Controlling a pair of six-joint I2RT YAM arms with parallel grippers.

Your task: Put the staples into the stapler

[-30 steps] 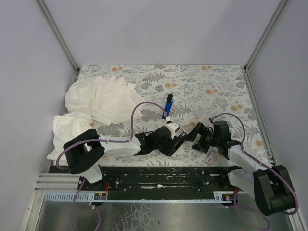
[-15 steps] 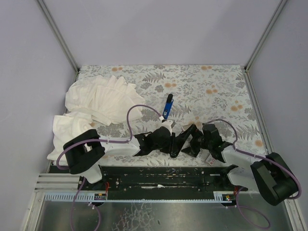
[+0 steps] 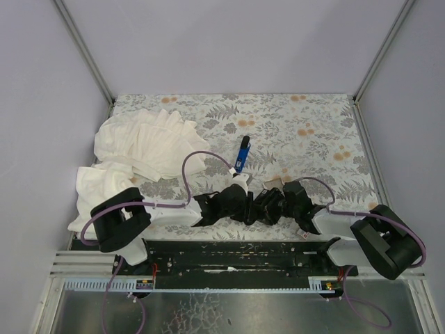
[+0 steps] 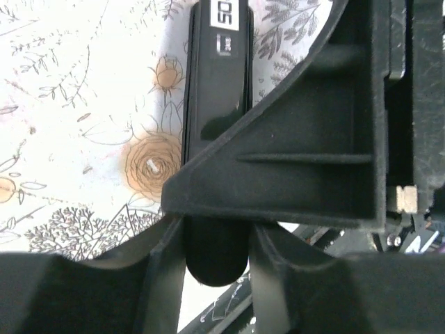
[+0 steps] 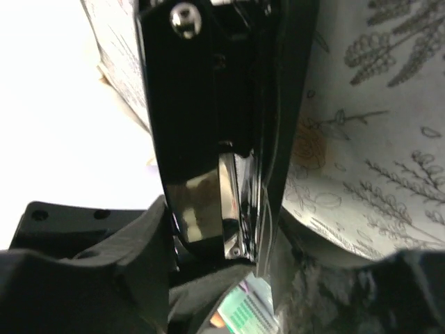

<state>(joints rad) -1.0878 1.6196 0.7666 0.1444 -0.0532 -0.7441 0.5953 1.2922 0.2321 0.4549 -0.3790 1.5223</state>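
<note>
Left wrist view — left tool (image 4: 215, 240) loosening on the stapler (image 4: 215, 125) — right tool (image 5: 222, 229) around its black arm, grip uncertain.

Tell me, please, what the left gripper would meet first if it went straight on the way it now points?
Most likely the right gripper, whose finger crosses just ahead of the left gripper, over the stapler it holds; their height gap is unclear.
</note>
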